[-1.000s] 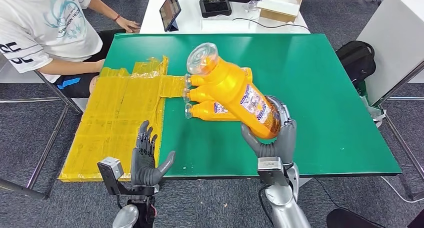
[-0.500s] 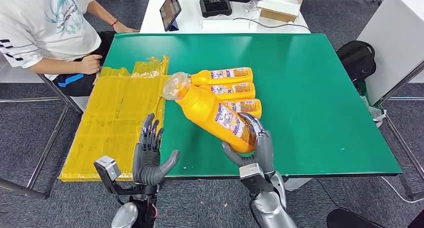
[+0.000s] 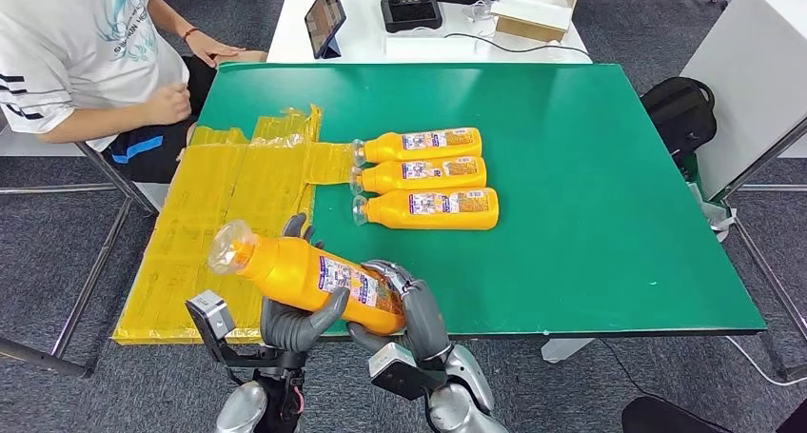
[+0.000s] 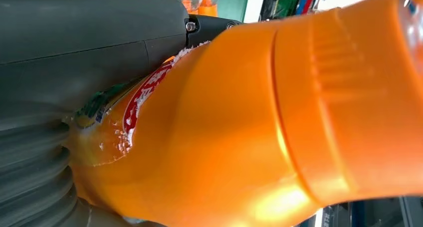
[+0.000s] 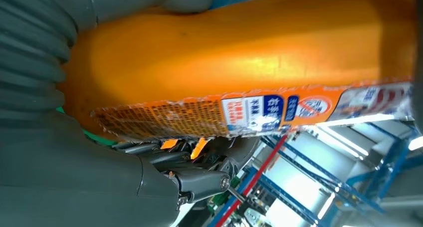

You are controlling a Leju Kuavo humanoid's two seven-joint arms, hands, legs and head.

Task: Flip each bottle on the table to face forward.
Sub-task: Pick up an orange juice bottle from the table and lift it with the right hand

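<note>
The held bottle (image 3: 309,274) is off the desk (image 3: 590,167), tilted cap-up in front of the robot over the desk's near edge, with its clear cap end pointing toward the robot's left, over the yellow sheet (image 3: 219,224). The right hand (image 3: 400,305) grips the bottle at its base end, fingers wrapped over the label. The left hand (image 3: 290,324) cups the bottle from below at mid-body, thumb against the near side; both hands therefore hold the same bottle. Three further bottles (image 3: 423,174) lie side by side on the desk, well apart from the hands, caps toward the yellow sheet and labels up. The step in hand appears to be a transfer or re-grip for rotating the bottle about its long axis. To do it well, secure the left hand's hold fully before the right hand loosens. Keep the cap end raised so that it does not slide out cap-first. Rotate until the front label faces up like those in the row. Set the bottle down beside the nearest bottle of the row, parallel to it and clear of contact.
</note>
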